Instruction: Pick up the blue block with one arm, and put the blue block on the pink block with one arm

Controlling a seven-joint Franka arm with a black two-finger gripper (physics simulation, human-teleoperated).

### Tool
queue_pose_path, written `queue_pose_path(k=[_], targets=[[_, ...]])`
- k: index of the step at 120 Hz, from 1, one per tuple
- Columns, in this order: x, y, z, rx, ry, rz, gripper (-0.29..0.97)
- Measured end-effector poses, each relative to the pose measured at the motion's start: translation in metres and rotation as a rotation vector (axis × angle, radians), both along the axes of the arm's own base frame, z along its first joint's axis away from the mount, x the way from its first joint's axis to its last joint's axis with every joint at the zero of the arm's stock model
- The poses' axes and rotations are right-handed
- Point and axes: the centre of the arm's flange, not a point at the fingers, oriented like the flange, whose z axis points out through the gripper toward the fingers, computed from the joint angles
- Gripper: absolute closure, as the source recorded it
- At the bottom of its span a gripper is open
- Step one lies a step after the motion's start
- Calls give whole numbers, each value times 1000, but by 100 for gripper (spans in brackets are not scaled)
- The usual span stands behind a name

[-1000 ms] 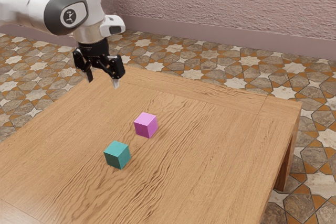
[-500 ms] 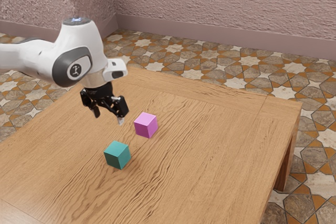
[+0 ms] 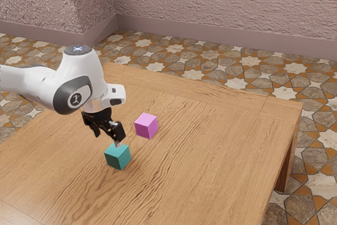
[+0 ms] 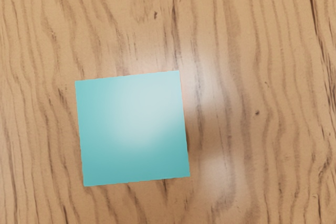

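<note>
Fingers [image 3: 117, 136] spread wide, holding nothing, hovering just above blue block [image 3: 117, 155], which sits on desk [image 3: 221, 162] near pink block [image 3: 146, 125], not touching it. Risk: in wrist view it's off-centre & slightly skewed, so on descent a tip may hit the top face and shove it instead of straddling. Looks teal, matte, sharp-edged cube.
</note>
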Motion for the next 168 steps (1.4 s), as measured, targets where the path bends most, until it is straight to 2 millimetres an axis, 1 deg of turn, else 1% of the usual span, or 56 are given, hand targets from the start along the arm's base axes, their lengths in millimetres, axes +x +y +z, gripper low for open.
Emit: queue_pose_path(k=[23, 36, 54, 82, 90, 102, 121, 130, 139, 155, 168], targets=[[3, 6, -17, -1, 11, -17, 0], [8, 17, -26, 8, 19, -14, 0], [14, 29, -31, 12, 19, -8, 0], [19, 36, -37, 8, 14, -6, 0], [24, 38, -40, 6, 15, -6, 0], [29, 36, -43, 4, 16, -13, 0], [30, 18, -45, -2, 17, -46, 0], [30, 13, -47, -6, 21, -53, 0], [31, 15, -53, -9, 31, -49, 0], [31, 25, -62, -14, 47, -27, 0], [32, 24, -64, -17, 47, -29, 0]])
